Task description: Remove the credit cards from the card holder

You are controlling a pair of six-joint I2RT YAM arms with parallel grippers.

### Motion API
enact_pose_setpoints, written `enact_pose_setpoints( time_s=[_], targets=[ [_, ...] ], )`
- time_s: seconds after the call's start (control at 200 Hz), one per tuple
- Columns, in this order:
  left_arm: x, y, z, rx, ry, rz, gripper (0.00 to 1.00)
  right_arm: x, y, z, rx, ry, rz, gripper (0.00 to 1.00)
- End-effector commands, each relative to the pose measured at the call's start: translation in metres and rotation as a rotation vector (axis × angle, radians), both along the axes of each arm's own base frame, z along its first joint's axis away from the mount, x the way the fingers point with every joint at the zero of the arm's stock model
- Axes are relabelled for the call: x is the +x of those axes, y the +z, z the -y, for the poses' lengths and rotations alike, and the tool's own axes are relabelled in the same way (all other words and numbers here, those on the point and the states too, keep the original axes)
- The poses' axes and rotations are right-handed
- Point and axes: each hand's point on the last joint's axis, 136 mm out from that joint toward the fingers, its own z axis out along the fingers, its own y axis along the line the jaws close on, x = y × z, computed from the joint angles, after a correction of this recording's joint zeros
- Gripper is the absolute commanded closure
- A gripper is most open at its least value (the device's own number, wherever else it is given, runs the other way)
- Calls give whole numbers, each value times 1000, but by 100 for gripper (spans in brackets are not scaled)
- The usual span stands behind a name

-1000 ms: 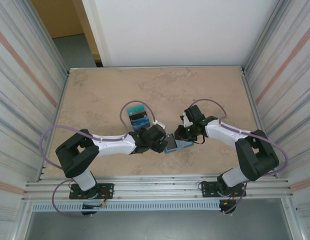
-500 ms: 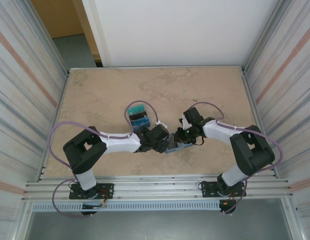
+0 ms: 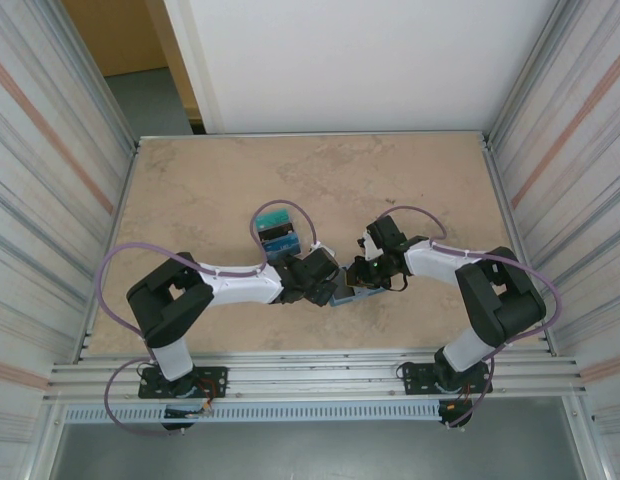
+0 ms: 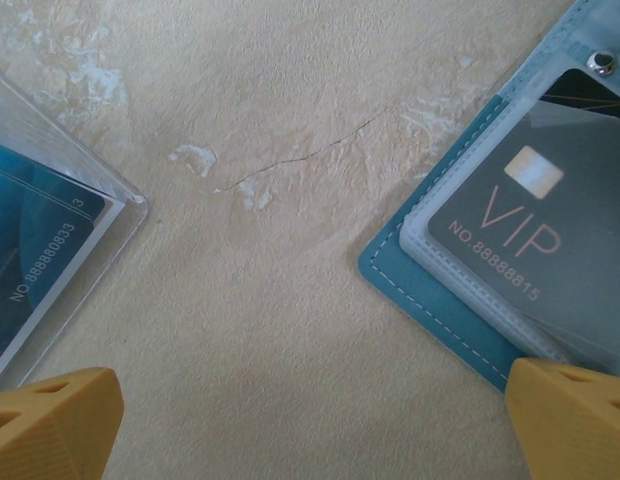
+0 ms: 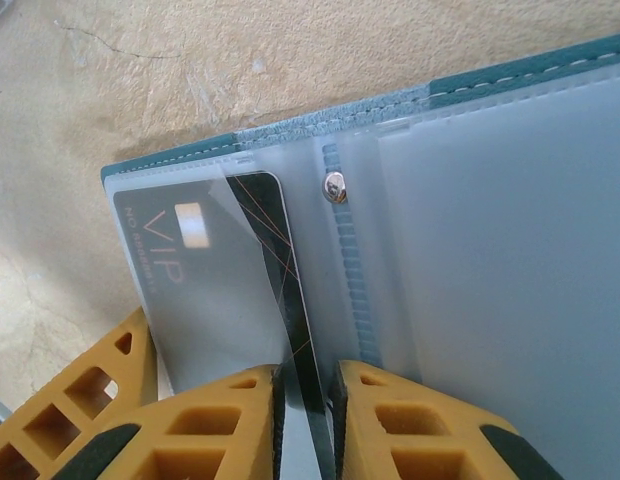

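Note:
The steel-blue card holder lies open on the table between my two grippers. A black credit card marked VIP sits in its clear sleeve, its near edge lifted. My right gripper is part open around that edge, with the sleeve flap beside it. My left gripper hovers open just left of the holder, with bare table between its fingers and its right fingertip over the holder's corner. Teal and blue credit cards sit in a clear case behind the left gripper.
The beige marbled tabletop is fenced by ribbed metal walls left and right, with a white wall behind. A small metal snap sits on the holder's spine. Purple cables loop over both arms.
The left arm has shifted right, lowering its open gripper slightly. The right gripper has edged slightly left and stays part open around the black card.

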Motion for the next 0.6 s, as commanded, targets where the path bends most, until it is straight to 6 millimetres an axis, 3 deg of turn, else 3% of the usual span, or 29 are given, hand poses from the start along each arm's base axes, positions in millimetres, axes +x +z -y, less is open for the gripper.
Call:
enact_pose_setpoints(
  time_s=[0.0,0.336,0.596],
  targets=[
    [4,1,-2,40,6,14,1,-9,-7,5,-3,-17,-47,78],
    [5,5,-9,78,21,22,1,-9,9,-16,214,-31,-71,79],
    [6,11,-14,103,27,34,2,-6,19,-18,297,-53,-61,81]
  ],
)
